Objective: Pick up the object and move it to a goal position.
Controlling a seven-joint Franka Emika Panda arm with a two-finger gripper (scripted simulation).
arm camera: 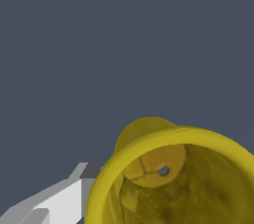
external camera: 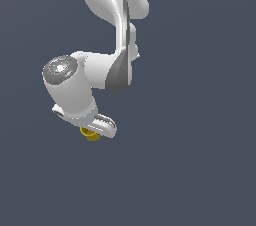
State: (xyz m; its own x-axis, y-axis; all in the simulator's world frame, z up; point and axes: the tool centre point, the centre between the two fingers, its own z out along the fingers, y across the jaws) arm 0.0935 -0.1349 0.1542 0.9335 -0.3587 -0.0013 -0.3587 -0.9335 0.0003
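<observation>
The object is a small yellow cup (external camera: pixel 90 134) with a hollow top. In the exterior view it pokes out just under my white gripper (external camera: pixel 96 128), which hides most of it. In the wrist view the yellow cup (arm camera: pixel 149 134) is very close and fills the lower part of the picture, its open mouth and darker inside turned toward the camera. One grey-white finger (arm camera: pixel 62 199) lies against the cup's outer wall; the other finger is out of frame. The gripper looks shut on the cup.
Both views have only a plain dark grey-blue background. The white arm (external camera: pixel 117 30) comes down from the top of the exterior view. No goal marker and no other object shows.
</observation>
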